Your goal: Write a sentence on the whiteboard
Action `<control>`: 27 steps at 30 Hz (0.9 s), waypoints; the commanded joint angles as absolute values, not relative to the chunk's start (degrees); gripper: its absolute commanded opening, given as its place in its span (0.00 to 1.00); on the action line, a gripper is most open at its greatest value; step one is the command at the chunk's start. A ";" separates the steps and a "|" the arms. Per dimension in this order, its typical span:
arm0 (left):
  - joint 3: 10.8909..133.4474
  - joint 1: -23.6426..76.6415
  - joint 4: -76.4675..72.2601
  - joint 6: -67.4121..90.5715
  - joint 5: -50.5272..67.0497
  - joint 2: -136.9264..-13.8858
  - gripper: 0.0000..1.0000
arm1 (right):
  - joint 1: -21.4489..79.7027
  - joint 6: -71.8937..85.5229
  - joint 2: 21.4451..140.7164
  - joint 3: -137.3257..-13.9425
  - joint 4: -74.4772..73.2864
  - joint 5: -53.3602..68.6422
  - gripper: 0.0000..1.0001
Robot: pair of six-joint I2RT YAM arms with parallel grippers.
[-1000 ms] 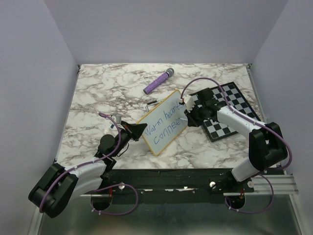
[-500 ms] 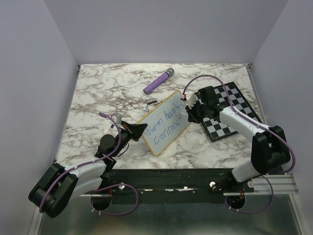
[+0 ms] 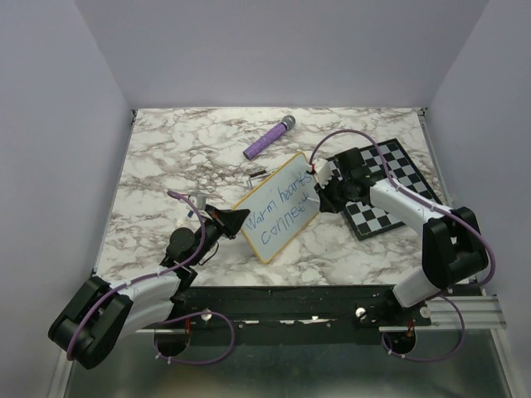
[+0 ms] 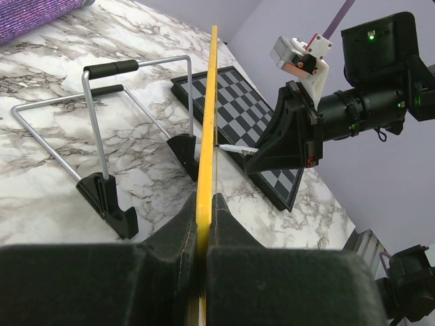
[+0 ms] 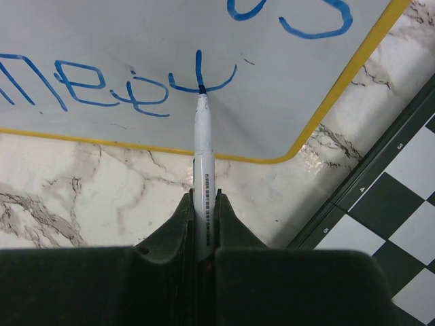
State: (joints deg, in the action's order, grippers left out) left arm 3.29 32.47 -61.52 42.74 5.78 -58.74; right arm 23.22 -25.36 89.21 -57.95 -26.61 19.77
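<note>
I've got the left end effector clamped on the yellow frame of the whiteboard, which stands propped in the middle of the desk, just beside the chessboard. Right end effector is closed on a white marker, tip touching the last letter in the lower line of the blue sentence, near the board's right corner.
</note>
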 commanded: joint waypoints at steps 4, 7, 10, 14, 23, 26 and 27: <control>2.02 32.87 -63.02 41.84 8.00 -58.80 0.00 | 23.03 -26.37 91.41 -59.33 -29.53 19.34 0.00; 2.02 32.87 -63.02 41.84 7.91 -58.89 0.00 | 23.03 -26.72 92.54 -59.68 -30.49 19.16 0.01; 1.93 32.87 -63.02 41.84 7.91 -58.71 0.00 | 23.03 -26.89 93.25 -59.94 -31.02 18.72 0.00; 1.93 32.87 -62.75 41.84 7.82 -58.45 0.00 | 23.03 -26.46 94.04 -60.21 -31.20 17.32 0.01; 1.76 32.78 -62.23 41.75 7.82 -57.83 0.00 | 21.80 -24.26 91.85 -60.21 -28.92 14.41 0.01; 1.76 32.87 -61.88 41.66 7.73 -57.57 0.00 | 20.74 -24.17 89.48 -60.03 -28.22 15.20 0.01; 1.76 32.78 -61.79 41.57 7.73 -57.57 0.00 | 20.48 -24.26 88.78 -59.94 -28.13 15.55 0.00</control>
State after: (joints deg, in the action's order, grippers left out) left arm 3.29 32.49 -61.36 42.65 5.39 -58.35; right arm 21.82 -25.02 92.25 -58.98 -30.50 16.25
